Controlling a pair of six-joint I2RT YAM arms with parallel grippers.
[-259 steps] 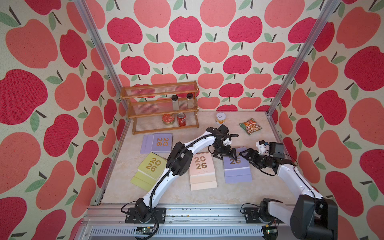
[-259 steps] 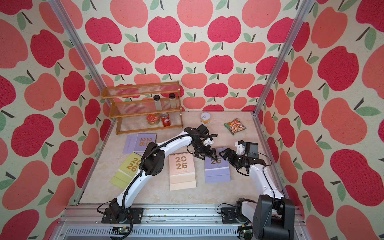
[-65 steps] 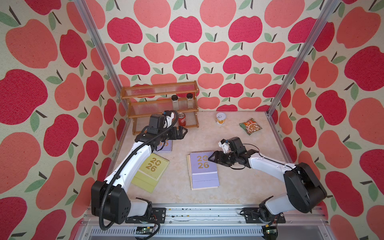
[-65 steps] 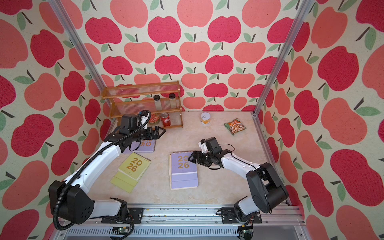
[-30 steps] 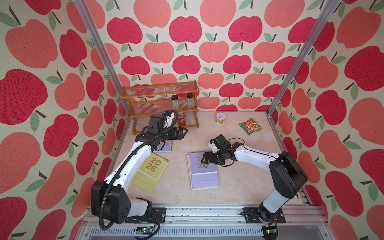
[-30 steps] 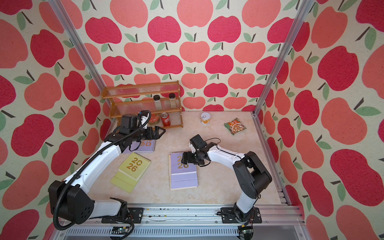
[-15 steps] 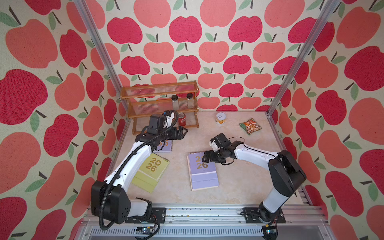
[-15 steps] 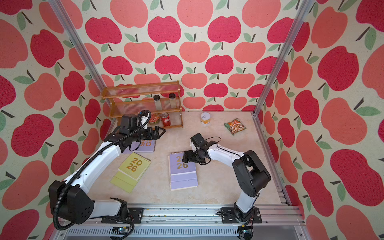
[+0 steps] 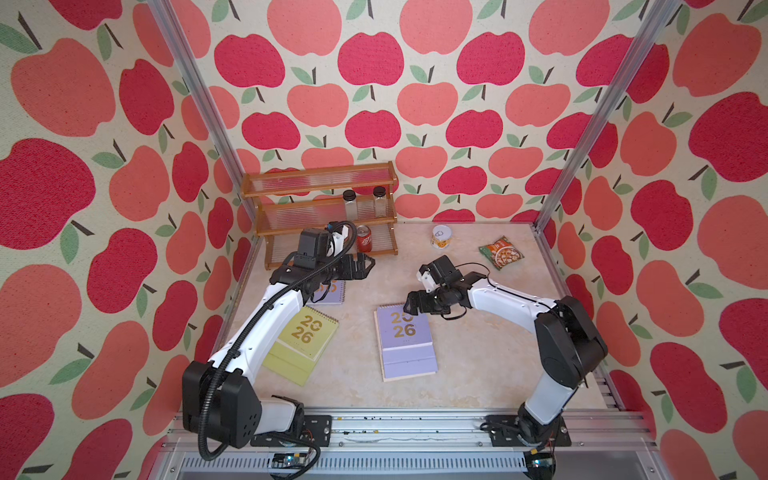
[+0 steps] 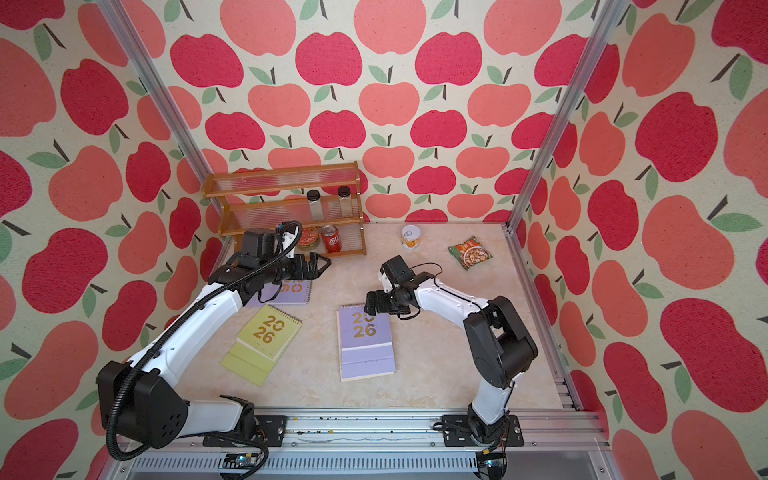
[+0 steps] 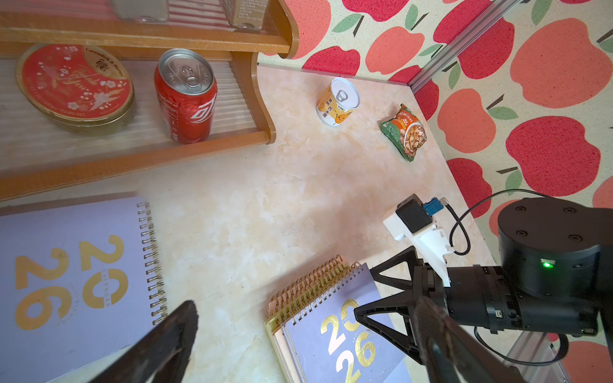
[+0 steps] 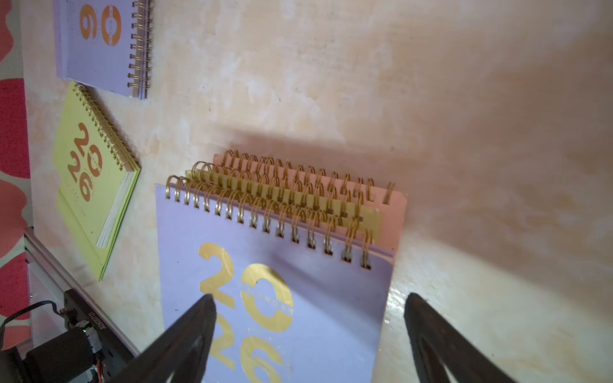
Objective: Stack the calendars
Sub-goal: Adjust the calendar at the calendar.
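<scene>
A stack of calendars (image 9: 405, 336) (image 10: 365, 336) lies mid-table, lilac on top. In the right wrist view a yellow-green and a pale pink one show beneath its spiral edge (image 12: 298, 199). A yellow-green calendar (image 9: 305, 336) (image 10: 266, 332) lies to the left. Another lilac calendar (image 9: 332, 291) (image 11: 76, 275) lies at the back left, partly under my left arm. My right gripper (image 9: 409, 305) (image 12: 310, 296) hovers open over the stack's spiral end, holding nothing. My left gripper (image 9: 368, 264) (image 11: 305, 301) hangs open and empty in front of the shelf.
A wooden shelf (image 9: 324, 216) stands at the back left with a red can (image 9: 364, 243), two jars and a round red tin (image 11: 74, 86). A small yellow can (image 9: 440, 237) and a green snack packet (image 9: 500, 252) lie at the back right. Walls close in three sides.
My right gripper has drawn back a little toward the stack's spiral edge, uncovering more of the gold numerals. The left arm has risen and moved to the left.
</scene>
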